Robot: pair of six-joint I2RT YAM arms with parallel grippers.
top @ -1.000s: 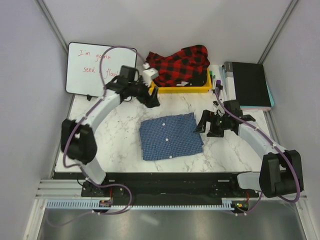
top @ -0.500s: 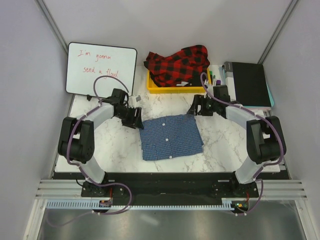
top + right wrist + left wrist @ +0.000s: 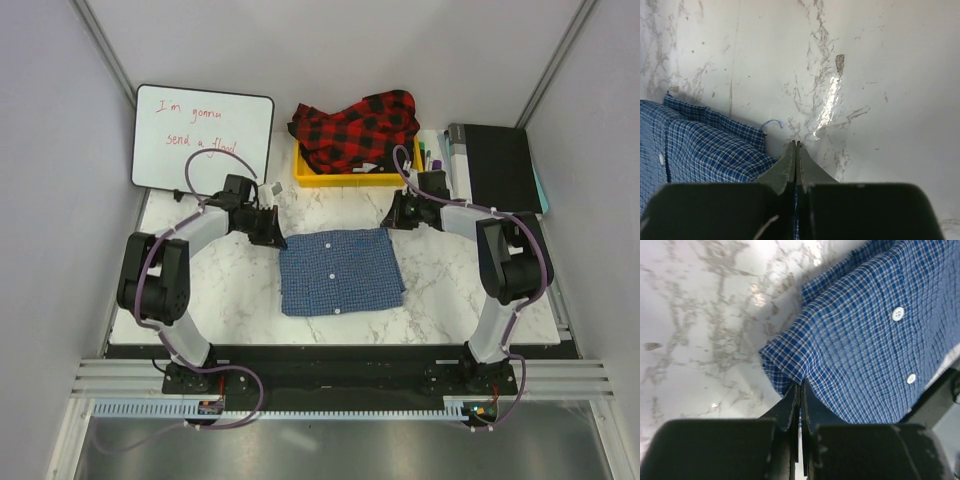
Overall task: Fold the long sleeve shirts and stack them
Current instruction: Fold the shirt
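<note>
Left gripper clenched on one far corner of blue shirt; right gripper seemingly pinches the other.

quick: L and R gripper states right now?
left gripper: closed, pinching a corner of the blue shirt.
right gripper: closed, pinching the blue shirt's other far corner.

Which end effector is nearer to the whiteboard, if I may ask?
Left. The left end effector grips the blue shirt near the whiteboard; the right end effector is at the shirt's opposite far corner.
</note>
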